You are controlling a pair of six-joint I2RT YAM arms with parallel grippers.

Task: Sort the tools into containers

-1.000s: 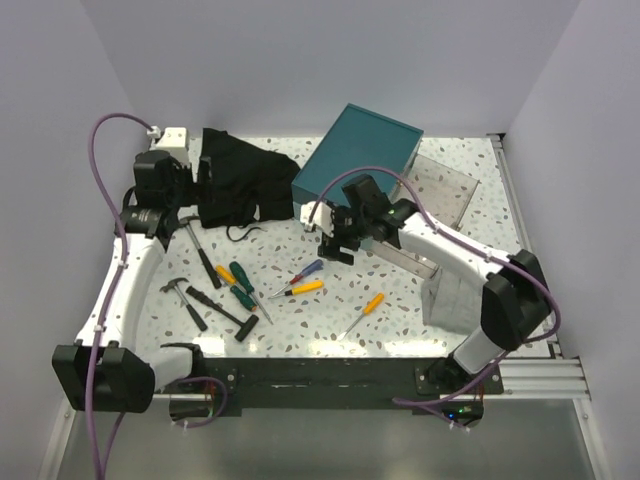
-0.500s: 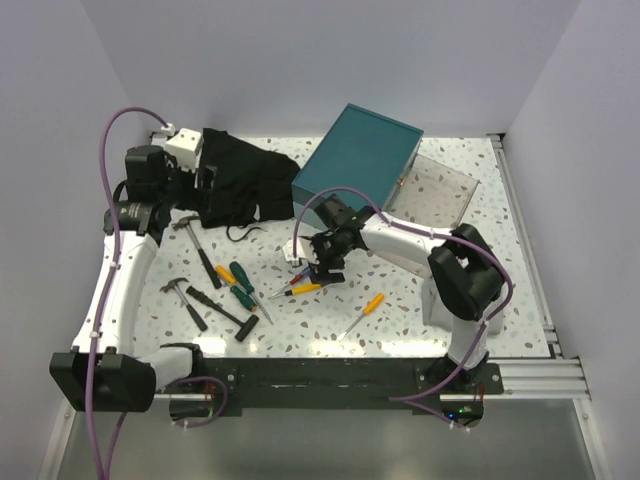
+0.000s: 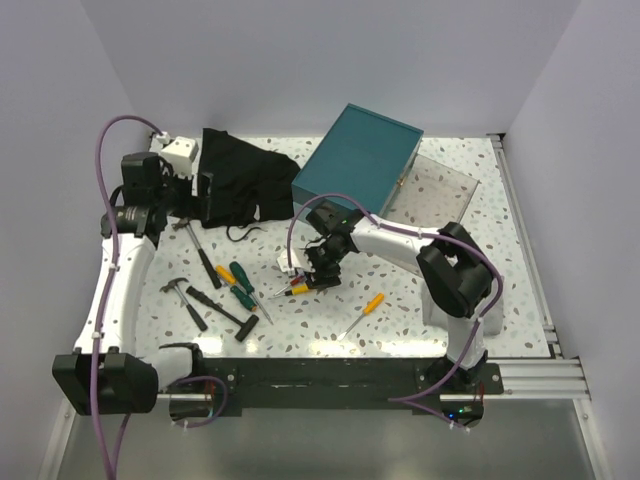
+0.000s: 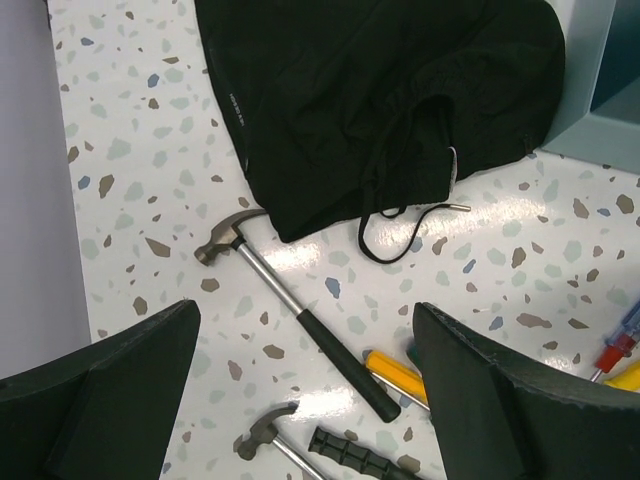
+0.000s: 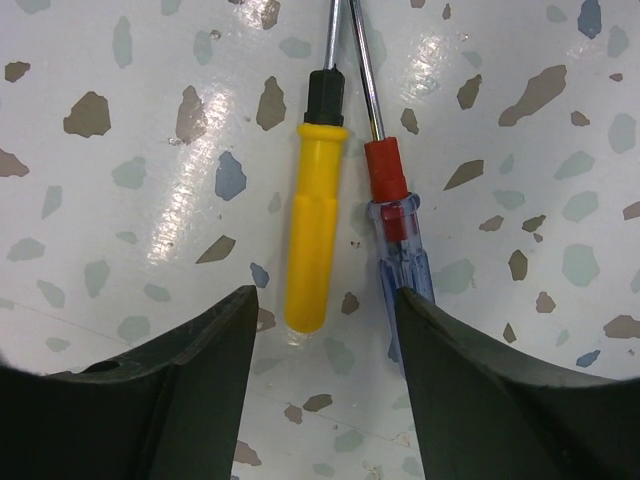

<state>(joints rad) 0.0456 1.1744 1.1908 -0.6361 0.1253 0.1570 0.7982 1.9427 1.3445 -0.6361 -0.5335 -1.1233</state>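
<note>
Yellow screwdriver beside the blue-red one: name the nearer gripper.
Right. The right gripper is directly over the yellow screwdriver, fingers flanking its handle. The left gripper is far off, above a hammer beside the bag.

The speckled surface [image 5: 130, 120] is seen as glossy, the handle of the yellow screwdriver [image 5: 316, 200] as smooth plastic, the black bag [image 4: 400, 80] as matt cloth.

Right gripper [image 3: 312, 272] lowered from beside the teal case [image 3: 358, 155] to straddle the yellow screwdriver [image 5: 313, 255], next to the blue-red screwdriver [image 5: 398, 235], jaws narrowed. Left gripper [image 4: 308, 345] shifted slightly.
</note>
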